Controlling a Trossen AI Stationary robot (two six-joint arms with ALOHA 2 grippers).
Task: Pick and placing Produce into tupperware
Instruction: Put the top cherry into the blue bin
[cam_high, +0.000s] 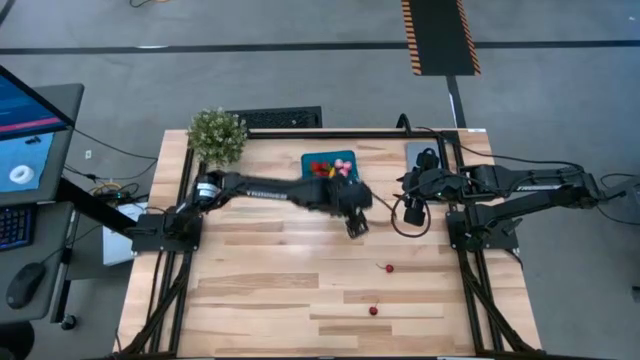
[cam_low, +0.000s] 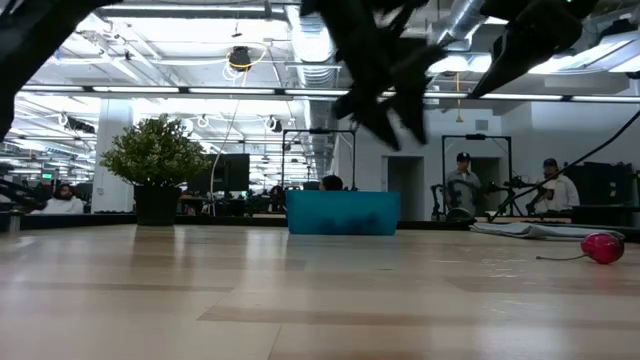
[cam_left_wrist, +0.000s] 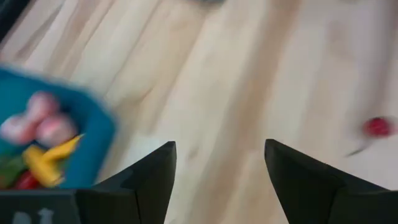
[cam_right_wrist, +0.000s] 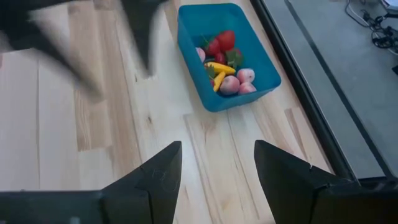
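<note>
1. The tub (cam_right_wrist: 227, 56) sat near the table's far edge, just behind the left gripper (cam_high: 356, 226), which hung above the boards at the end of its long reach.
2. Inside the tub lay the produce (cam_right_wrist: 225, 65): red strawberries, pink pieces and a yellow piece, heaped together.
3. The left gripper's fingers (cam_left_wrist: 152, 180) stood spread, with bare wood between them and nothing held.
4. One cherry (cam_high: 388, 268) lay on the boards in front of that gripper, a little towards the right arm's side; a second cherry (cam_high: 373, 310) lay farther off, near the table's front edge. Both were well apart from the tub.
5. The right gripper (cam_right_wrist: 217, 180) waited at the table's right side, raised, with the tub ahead of it; its fingers (cam_right_wrist: 158, 177) were spread and empty.
6. A potted plant (cam_high: 217, 135) stood at the far left corner of the table (cam_high: 260, 290), well behind the left gripper and to its left.
7. Beyond the table, people (cam_low: 462, 183) could be seen in the room.
</note>
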